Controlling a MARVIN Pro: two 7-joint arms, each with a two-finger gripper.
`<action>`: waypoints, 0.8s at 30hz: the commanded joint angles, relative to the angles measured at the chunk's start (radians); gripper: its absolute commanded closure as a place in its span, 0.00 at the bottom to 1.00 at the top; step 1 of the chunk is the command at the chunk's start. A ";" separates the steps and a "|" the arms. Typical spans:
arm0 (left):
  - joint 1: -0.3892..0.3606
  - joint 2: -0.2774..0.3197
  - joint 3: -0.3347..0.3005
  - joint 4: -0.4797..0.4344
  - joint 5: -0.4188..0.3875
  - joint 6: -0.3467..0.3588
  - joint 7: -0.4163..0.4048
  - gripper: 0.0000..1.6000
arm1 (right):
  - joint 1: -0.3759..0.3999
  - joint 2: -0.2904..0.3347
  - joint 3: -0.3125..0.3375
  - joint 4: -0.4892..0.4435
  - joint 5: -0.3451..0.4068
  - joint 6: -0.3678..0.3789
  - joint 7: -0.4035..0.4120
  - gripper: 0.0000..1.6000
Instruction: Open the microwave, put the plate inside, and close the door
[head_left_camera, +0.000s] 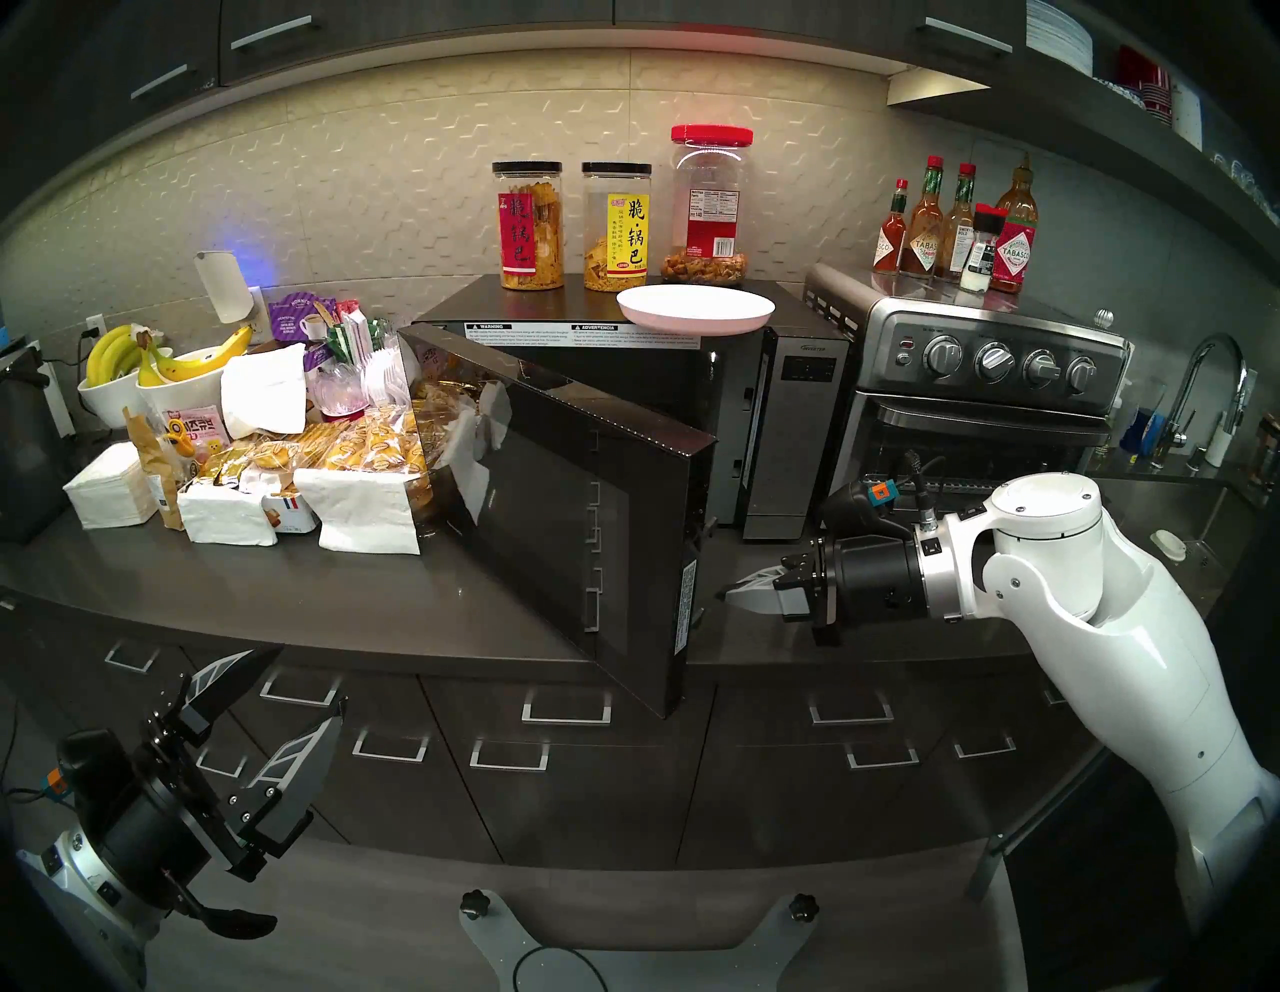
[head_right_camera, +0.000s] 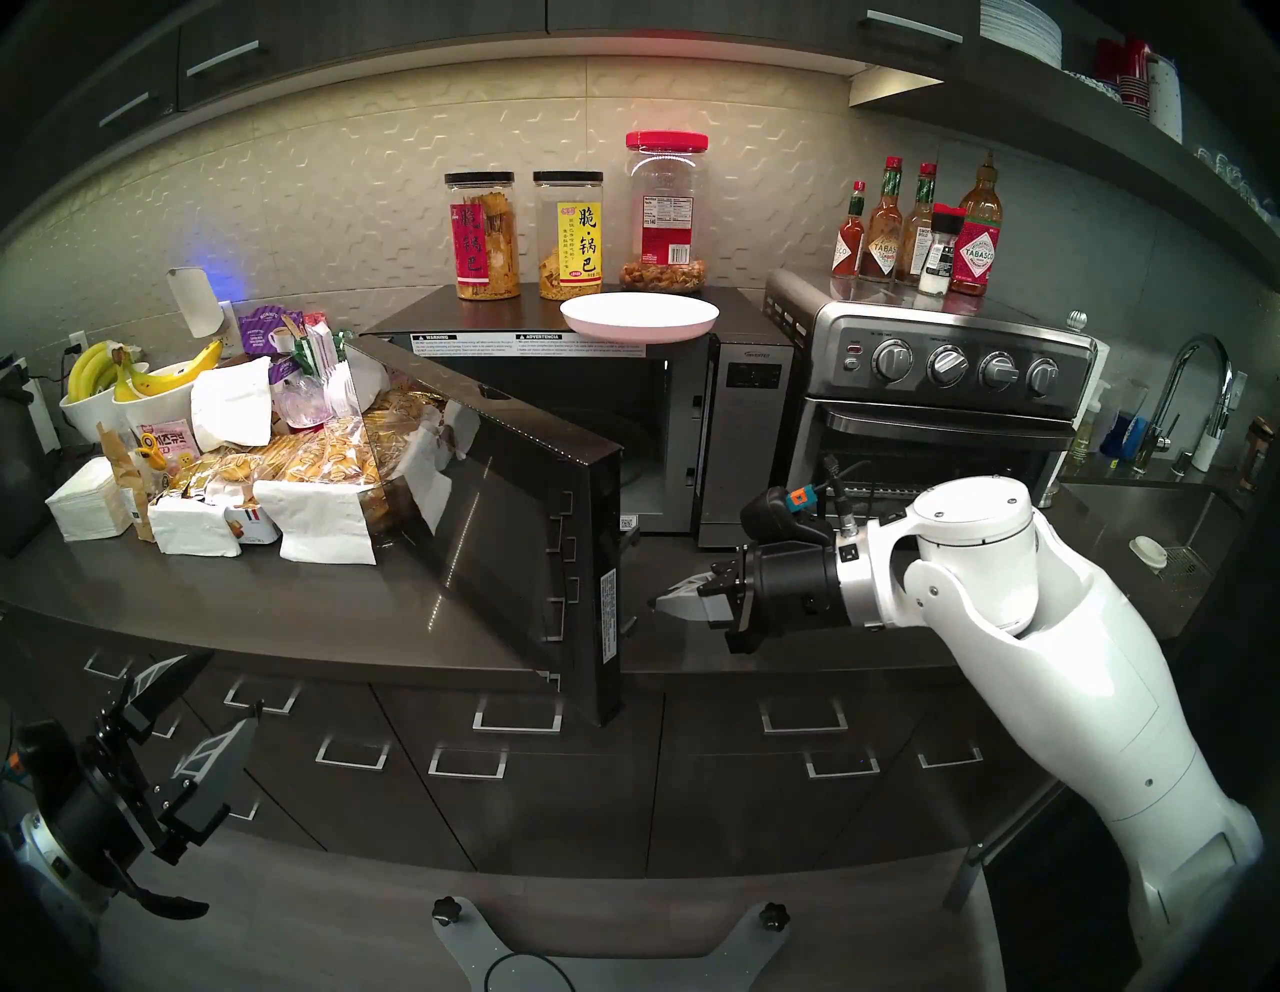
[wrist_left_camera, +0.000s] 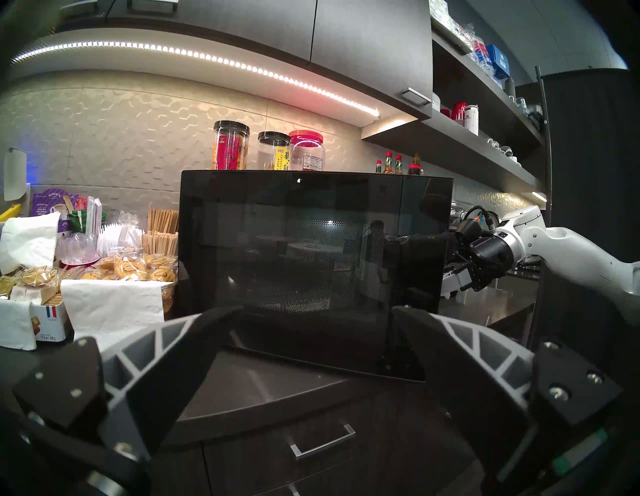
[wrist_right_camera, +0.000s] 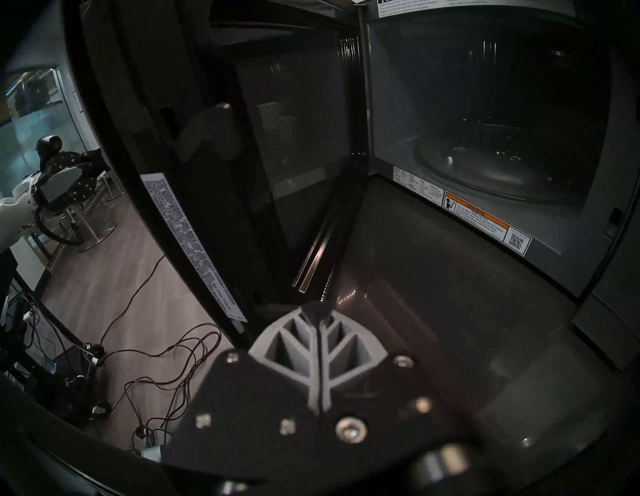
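Kitchen table, back edge: microwave (head_left_camera: 623, 388), door (head_left_camera: 554, 512) swung open. Plate (head_left_camera: 695, 310) on its top, overhanging front; prob. light, stiff, slick, so pinch rim. Left pincer (head_left_camera: 277, 700) apart, right pincer (head_left_camera: 744, 594) together, both empty.

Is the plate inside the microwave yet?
No, the plate sits on top of the microwave, overhanging its front edge above the open door.

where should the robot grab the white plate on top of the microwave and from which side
Grip the plate by its front rim, coming level from the front. It lies flat on the microwave roof, and its near edge juts out past the roof's front edge, so one finger can likely slip under the lip and one over. Three jars stand close behind it, blocking the back. The right gripper is nearer, but shut.
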 joint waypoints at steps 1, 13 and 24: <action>0.001 -0.003 -0.004 -0.019 -0.009 0.003 -0.001 0.00 | 0.053 -0.039 -0.021 -0.027 0.011 0.023 0.001 1.00; -0.002 -0.008 -0.006 -0.019 -0.008 0.009 -0.007 0.00 | 0.050 -0.034 -0.068 -0.096 0.004 0.055 0.016 1.00; -0.005 -0.011 -0.008 -0.019 -0.008 0.013 -0.011 0.00 | 0.020 -0.022 -0.075 -0.156 0.011 0.079 0.032 1.00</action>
